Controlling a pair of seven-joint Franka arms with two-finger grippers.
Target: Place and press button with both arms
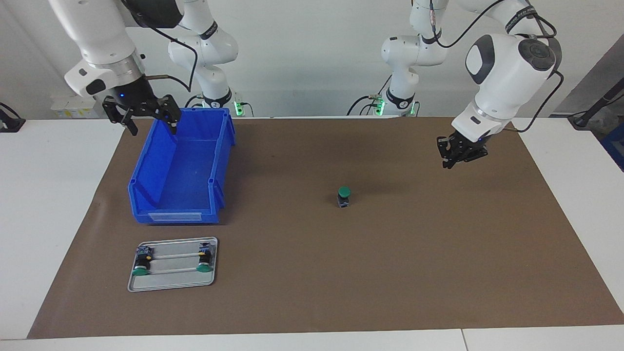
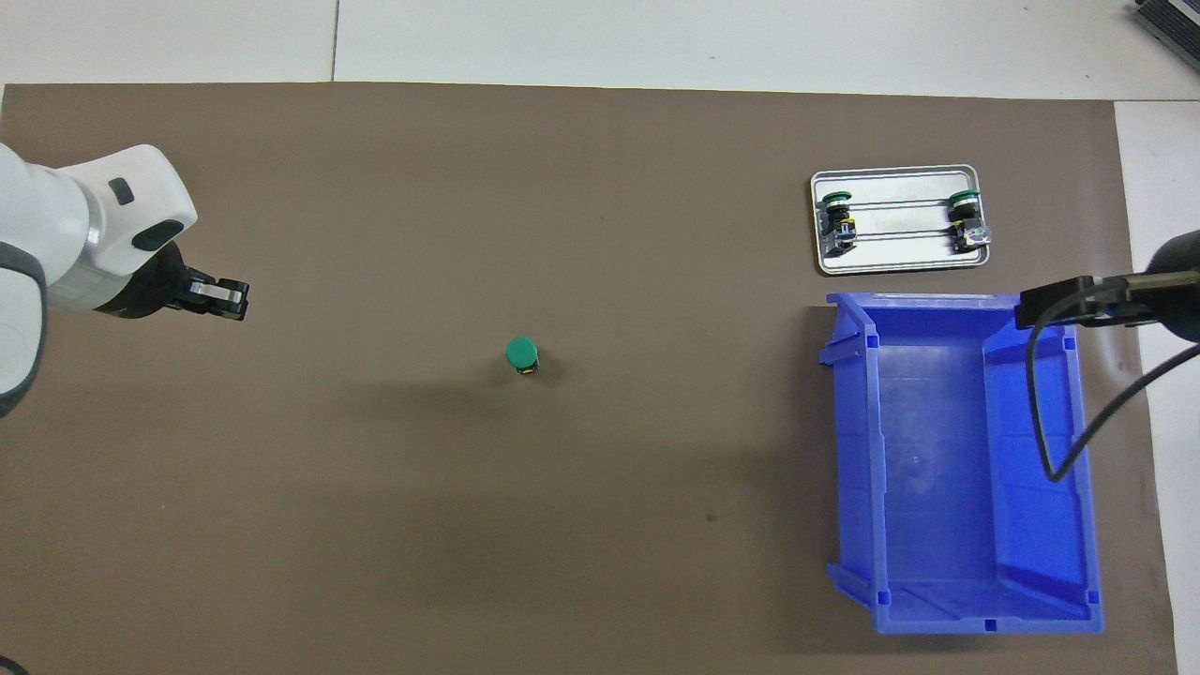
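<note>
The button point(image 1: 344, 196) is seen standing upright on the brown mat point(image 1: 390, 273), green cap uppermost, near the middle of the table and well apart from everything else. Its black body and bluish end are shown only in the facing view; in the overhead view little more than the round cap point(image 2: 522, 352) is visible. The left gripper point(image 1: 458, 155) is held in the air over bare mat toward the left arm's end of the table, and its fingers appear drawn together. The right gripper point(image 1: 142, 117) hangs over the rim of the blue bin point(image 1: 181, 168) at the end nearer the tray, with its fingers spread apart — a spread that is plain in the facing view only. In the overhead view just a dark part of the right arm and a cable are caught over the bin point(image 2: 966, 487), whose inside is shown bare in both views. A metal tray point(image 1: 173, 282) lies just beside the bin, farther from the robots, with two more buttons lying on their sides, one point(image 1: 142, 262) at each end point(image 1: 205, 260) of the tray. Wide open mat is left all round the upright button — between it and the bin, between it and the left gripper, and out to the mat's edge farthest from the robots.
</note>
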